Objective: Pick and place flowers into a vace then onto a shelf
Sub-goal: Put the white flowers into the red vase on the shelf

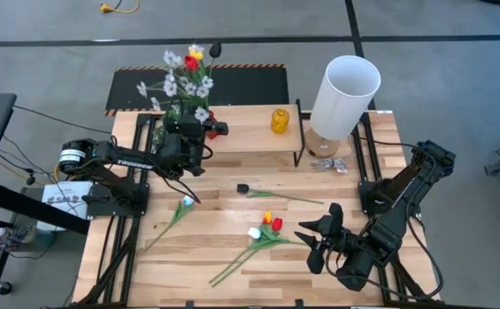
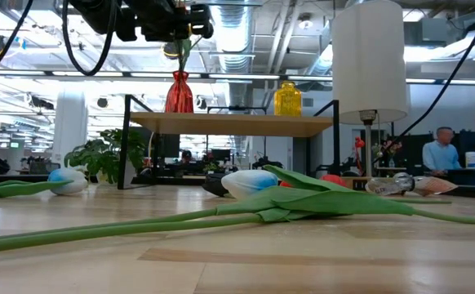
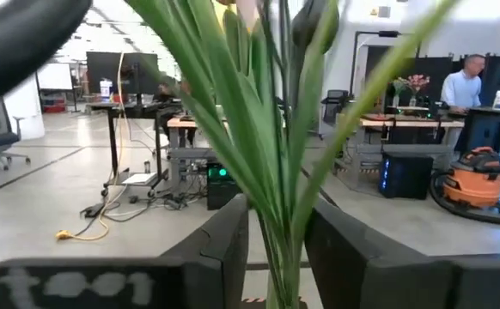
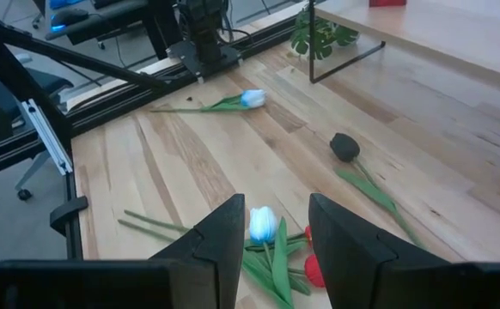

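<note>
A red vase (image 2: 180, 91) stands on the shelf (image 2: 229, 124) and holds flowers (image 1: 186, 75): white blossoms, a yellow, a red and a dark tulip. My left gripper (image 3: 277, 257) is open just above the vase's neck (image 2: 180, 73), a finger on each side of the green stems (image 3: 283, 249). Loose flowers lie flat on the table: a black tulip (image 1: 244, 187), a white tulip (image 1: 187, 202), and a red, orange and white bunch (image 1: 267, 227). My right gripper (image 1: 312, 245) hovers open beside that bunch, to its right. My left gripper comes level at the stems (image 3: 283, 249) above the vase, fingers across them. A strip of floor shows between one finger (image 3: 224, 249) and the stems. Whether the other finger (image 3: 344, 257) touches them, I cannot tell. The stems stand upright in the vase.
A yellow vase (image 1: 280, 120) stands on the shelf toward its right end. A tall white lamp (image 1: 344, 93) rises at the table's far right, crumpled foil (image 1: 327, 165) at its foot. A leafy green sprig (image 2: 99, 159) sits under the shelf's left end. Bare wood lies near the table's near edge.
</note>
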Motion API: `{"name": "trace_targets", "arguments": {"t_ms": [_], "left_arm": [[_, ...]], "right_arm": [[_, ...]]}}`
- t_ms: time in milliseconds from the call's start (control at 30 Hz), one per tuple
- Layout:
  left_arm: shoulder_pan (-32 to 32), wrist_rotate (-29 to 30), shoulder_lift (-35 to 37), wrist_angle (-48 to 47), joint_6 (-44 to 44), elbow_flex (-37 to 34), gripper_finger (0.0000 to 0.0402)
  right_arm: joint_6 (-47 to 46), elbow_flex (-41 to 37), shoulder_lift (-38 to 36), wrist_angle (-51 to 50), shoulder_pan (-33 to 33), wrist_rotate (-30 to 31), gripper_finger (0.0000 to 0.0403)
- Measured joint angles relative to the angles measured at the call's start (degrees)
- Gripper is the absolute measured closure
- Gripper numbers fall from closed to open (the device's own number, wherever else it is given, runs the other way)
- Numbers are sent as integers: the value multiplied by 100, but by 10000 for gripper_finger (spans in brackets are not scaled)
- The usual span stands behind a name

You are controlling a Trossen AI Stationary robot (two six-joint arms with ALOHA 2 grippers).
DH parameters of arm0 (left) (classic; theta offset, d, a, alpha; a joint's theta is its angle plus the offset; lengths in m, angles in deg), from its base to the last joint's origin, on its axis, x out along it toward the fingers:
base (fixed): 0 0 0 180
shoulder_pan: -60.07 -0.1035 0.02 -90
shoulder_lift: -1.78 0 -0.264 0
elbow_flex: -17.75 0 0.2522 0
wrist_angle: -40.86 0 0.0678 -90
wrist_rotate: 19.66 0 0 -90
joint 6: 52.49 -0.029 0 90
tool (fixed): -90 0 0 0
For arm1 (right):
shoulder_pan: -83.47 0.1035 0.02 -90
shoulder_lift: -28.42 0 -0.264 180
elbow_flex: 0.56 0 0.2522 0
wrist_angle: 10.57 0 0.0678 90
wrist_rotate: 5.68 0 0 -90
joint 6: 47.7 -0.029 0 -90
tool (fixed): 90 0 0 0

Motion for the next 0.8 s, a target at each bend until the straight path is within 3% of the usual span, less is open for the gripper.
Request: {"name": "trace_targets", "arguments": {"t_ms": [400, 800], "left_arm": [[302, 492, 0, 2, -405, 4, 233], [821, 1082, 0, 1, -424, 4, 221]], "right_arm": [[0, 0, 0, 20, 13, -11, 280], [2, 0, 0, 16, 13, -163, 280]]}}
